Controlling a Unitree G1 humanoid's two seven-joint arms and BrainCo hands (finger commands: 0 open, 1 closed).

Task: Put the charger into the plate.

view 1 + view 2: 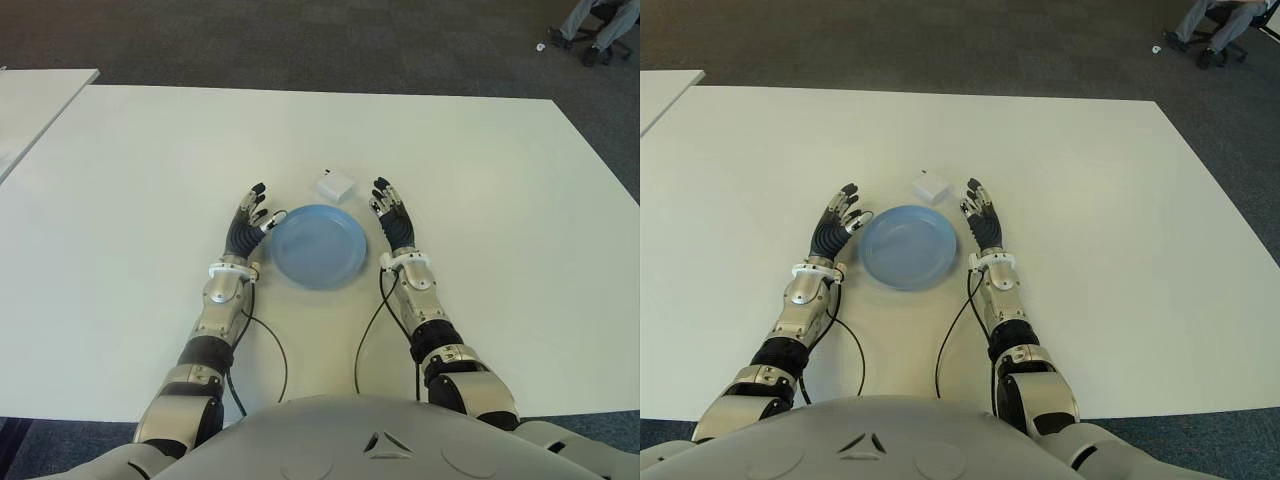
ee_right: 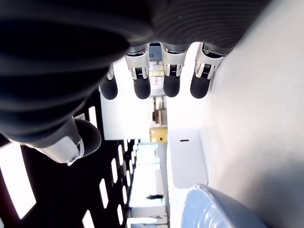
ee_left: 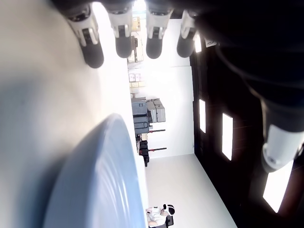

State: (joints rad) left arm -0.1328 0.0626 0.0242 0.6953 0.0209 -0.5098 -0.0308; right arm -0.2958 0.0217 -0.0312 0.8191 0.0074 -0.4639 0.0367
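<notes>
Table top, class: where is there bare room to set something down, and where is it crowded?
The white table is bare far behind the charger and wide of both hands. Crowded: the centre, where the left hand and right hand, both open, flank the empty blue plate.

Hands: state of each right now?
Left hand: open, holds nothing, left of the plate.
Right hand: open, holds nothing, right of the plate; the charger lies on the table.

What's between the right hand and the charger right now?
Nothing: bare table separates the open right hand from the charger, as the left eye view shows. The plate sits nearer the robot.
</notes>
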